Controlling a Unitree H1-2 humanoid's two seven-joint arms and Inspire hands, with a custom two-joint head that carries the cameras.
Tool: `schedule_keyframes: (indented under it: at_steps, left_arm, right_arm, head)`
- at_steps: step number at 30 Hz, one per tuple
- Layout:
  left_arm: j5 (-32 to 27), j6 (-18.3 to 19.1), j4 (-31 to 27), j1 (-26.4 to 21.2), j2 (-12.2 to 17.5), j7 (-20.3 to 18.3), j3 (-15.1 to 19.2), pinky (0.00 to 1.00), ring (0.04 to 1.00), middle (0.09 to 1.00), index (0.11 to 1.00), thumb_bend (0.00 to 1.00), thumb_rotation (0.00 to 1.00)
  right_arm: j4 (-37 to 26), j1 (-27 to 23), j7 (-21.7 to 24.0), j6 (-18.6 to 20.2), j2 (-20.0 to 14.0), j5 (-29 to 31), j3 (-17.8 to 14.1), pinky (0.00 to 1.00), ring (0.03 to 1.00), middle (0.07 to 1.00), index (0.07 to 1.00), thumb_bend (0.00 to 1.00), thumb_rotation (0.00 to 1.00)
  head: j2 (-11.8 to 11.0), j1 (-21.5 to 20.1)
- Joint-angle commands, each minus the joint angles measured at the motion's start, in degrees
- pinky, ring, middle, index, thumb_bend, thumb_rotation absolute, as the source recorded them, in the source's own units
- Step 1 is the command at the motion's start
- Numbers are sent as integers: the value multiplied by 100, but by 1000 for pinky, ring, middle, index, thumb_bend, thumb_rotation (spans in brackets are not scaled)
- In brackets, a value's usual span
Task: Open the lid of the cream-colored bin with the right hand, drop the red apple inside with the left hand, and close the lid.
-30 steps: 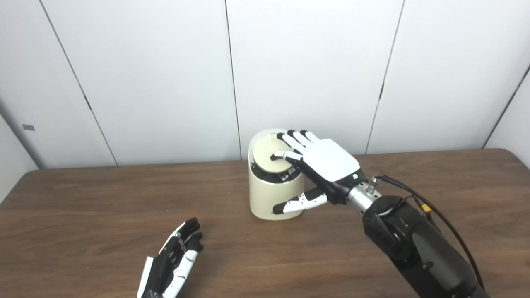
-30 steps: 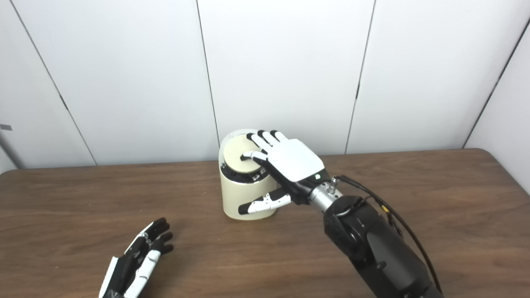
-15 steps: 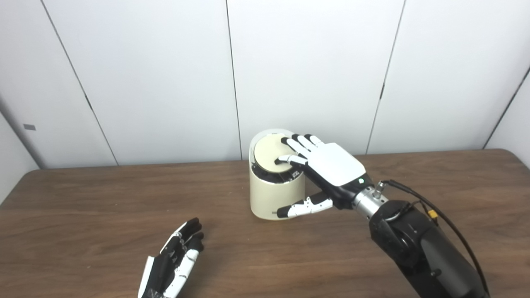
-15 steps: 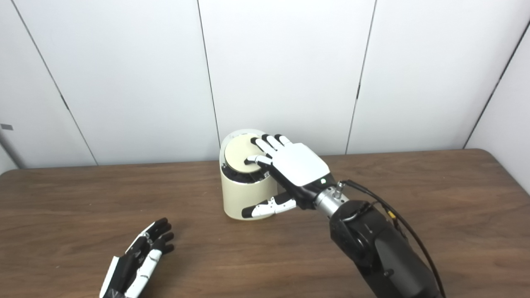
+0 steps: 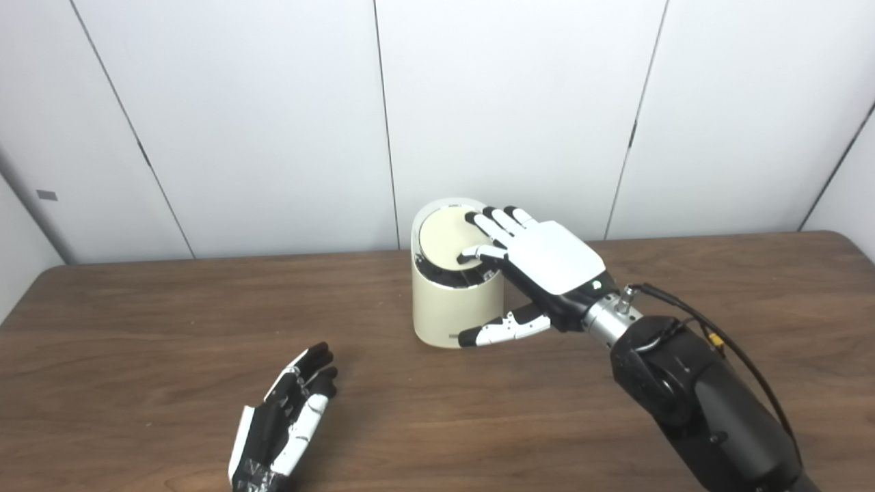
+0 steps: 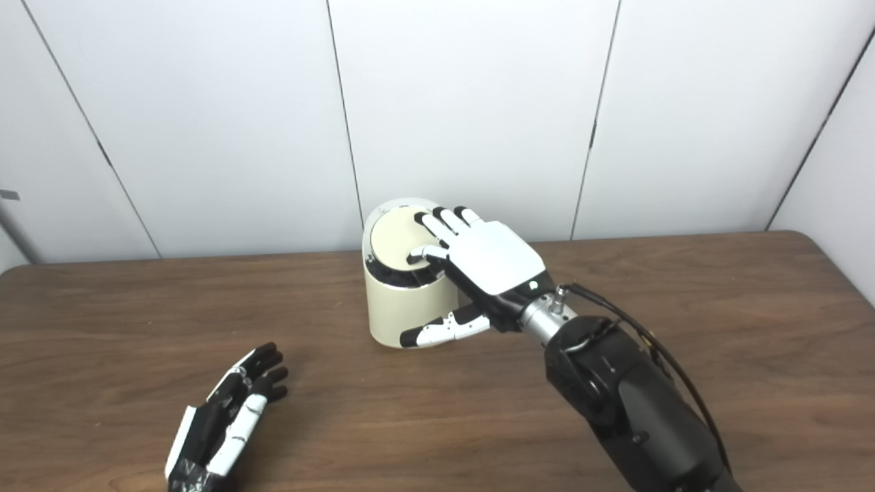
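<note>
Cream-colored bin, one lid, two hands, right hand on lid

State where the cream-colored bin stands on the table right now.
In both eye views the cream-colored bin stands mid-table near the back wall, under the right hand; the left hand lies apart, nearer the front.

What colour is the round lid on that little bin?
Cream, like the bin itself; the lid shows best in the left eye view.
</note>
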Motion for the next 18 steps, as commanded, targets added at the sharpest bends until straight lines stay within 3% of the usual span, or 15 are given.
schedule_keyframes:
  at_steps: [1, 7, 10, 18]
  left_arm:
    - [-40, -74, -277, -63, -17, 13, -9, 814, 841, 869, 873, 626, 572]
    - [-47, -47, -325, -59, -9, 11, 2, 825, 843, 865, 884, 651, 571]
    - [-78, -38, -336, -39, -9, -3, 3, 822, 843, 871, 888, 648, 572]
    - [-114, -73, -301, -63, 43, -44, 16, 828, 851, 875, 895, 617, 563]
  right_arm:
    - [25, -89, 171, -66, -52, -97, 62, 1000, 1000, 1000, 735, 658, 938]
    - [55, -40, 152, -33, 19, -128, 94, 1000, 1000, 1000, 753, 649, 955]
    - [-52, 20, -5, 24, 122, 157, -107, 1000, 1000, 1000, 799, 624, 934]
    - [-797, 172, 219, 485, 338, 717, -687, 1000, 1000, 1000, 901, 594, 949]
  head:
    - [6, -7]
    - [15, 4]
    - [7, 3]
    - [-17, 6]
